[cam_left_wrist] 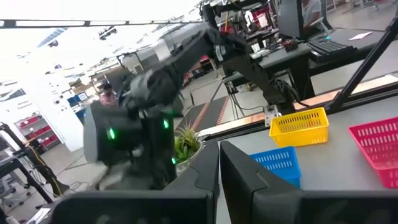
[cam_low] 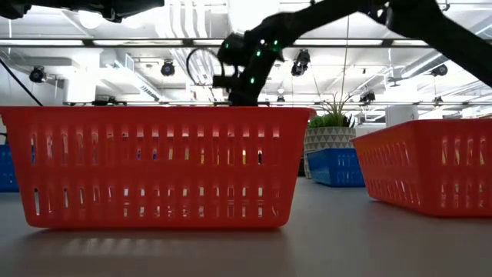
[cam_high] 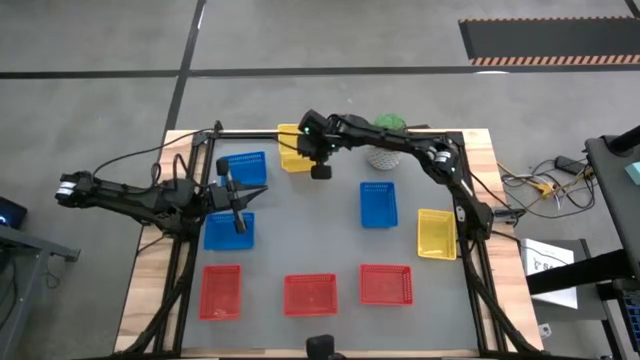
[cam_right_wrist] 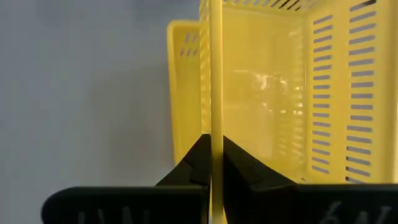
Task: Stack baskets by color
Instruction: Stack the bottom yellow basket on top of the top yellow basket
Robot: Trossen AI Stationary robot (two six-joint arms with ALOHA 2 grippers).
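My right gripper (cam_high: 318,165) reaches to the table's far side and is shut on a yellow basket (cam_high: 293,150). A second yellow basket (cam_right_wrist: 183,87) shows just behind the held one; whether the two touch I cannot tell. A third yellow basket (cam_high: 436,233) rests on its base at the right. My left gripper (cam_high: 238,220) hovers shut and level over a blue basket (cam_high: 229,232), holding nothing. Another blue basket (cam_high: 245,168) lies beyond it, and a third blue one (cam_high: 378,204) is right of centre. Three red baskets (cam_high: 310,294) line the near side. My right gripper pinches one wall of the yellow basket at its rim (cam_right_wrist: 211,93) between its two fingers, one inside the basket and one outside. The fingers slant down at it from the table's right. The rim runs straight away from the fingertips.
A green plant in a white pot (cam_high: 386,150) stands at the far side, close under my right arm. In the low view a red basket (cam_low: 154,169) fills the foreground and hides most of the table behind it.
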